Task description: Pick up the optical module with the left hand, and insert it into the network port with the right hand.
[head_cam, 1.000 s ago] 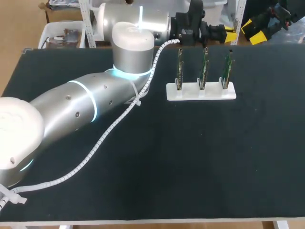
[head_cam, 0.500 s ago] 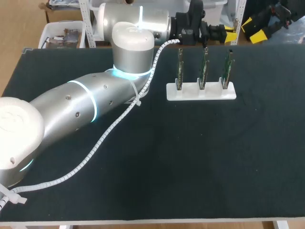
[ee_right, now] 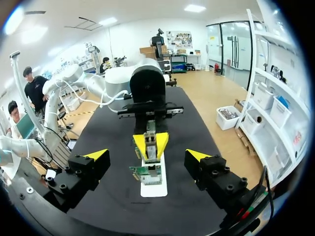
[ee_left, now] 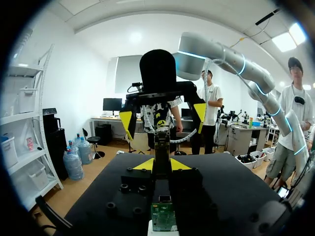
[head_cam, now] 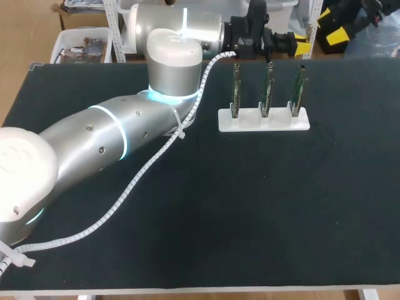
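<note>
Between the left fingers (ee_right: 139, 143), raised over the far side of the tabletop (head_cam: 250, 206), sits the optical module (ee_right: 150, 142), pinched from both sides by the yellow tips, which stand close together on it. Its long axis, as we read the left wrist view, runs out along those fingers, free end toward our right arm. The right fingers (ee_right: 96, 155) face it head-on, spread wide, with nothing between them. The module lies straight ahead of them on their centre line, well apart and not yet inside the gap. Our left arm is the one in contact; the right is the one that has to close in. Below the module is a white rack (head_cam: 264, 120) with three green boards (head_cam: 267, 87) upright in a row, and the row runs along the line that joins the two sets of fingers. The port itself is too small for us to pick out; we take it to be on one of the boards. Our judgement is that the coming move is a handover, with the right fingers advancing along the module's axis to straddle its free end. Alignment across that axis matters most, then clearance over the board tops.
</note>
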Controlling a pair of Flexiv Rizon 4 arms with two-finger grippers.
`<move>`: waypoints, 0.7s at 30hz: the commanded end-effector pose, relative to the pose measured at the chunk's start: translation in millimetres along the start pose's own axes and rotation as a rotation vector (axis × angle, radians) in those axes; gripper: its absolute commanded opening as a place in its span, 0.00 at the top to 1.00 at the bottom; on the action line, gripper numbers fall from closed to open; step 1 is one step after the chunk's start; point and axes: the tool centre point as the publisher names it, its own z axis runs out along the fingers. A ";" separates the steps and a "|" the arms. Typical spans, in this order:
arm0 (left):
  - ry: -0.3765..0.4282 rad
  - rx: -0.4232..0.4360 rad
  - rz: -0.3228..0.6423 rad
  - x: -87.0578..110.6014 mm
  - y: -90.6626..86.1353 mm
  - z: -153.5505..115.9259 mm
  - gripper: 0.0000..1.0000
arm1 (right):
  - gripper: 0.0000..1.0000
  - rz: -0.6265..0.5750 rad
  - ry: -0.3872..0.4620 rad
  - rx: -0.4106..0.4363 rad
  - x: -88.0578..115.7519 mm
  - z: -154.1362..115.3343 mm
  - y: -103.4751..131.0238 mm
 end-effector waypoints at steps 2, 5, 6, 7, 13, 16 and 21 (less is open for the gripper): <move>0.002 0.316 0.000 -0.1 10.9 4.8 1.00 | 0.00 -0.010 0.013 -0.207 -9.2 -2.7 -14.8; 0.002 0.316 0.000 -0.1 10.9 4.8 1.00 | 0.00 -0.018 0.013 -0.217 -10.8 -0.1 -15.5; 0.002 0.316 0.000 -0.1 10.9 4.8 1.00 | 0.00 -0.020 0.016 -0.224 -11.1 1.9 -15.1; 0.002 0.316 0.000 -0.1 10.9 4.8 1.00 | 0.00 -0.021 0.016 -0.227 -11.5 3.5 -14.7; 0.002 0.316 0.000 -0.1 10.9 4.8 1.00 | 0.00 -0.027 0.013 -0.251 -13.8 10.3 -11.8; 0.002 0.316 0.000 -0.1 10.9 4.8 1.00 | 0.00 -0.027 0.013 -0.257 -14.9 12.8 -11.0; 0.002 0.316 0.000 -0.1 10.9 4.8 1.00 | 0.00 -0.026 0.013 -0.266 -16.3 15.5 -10.1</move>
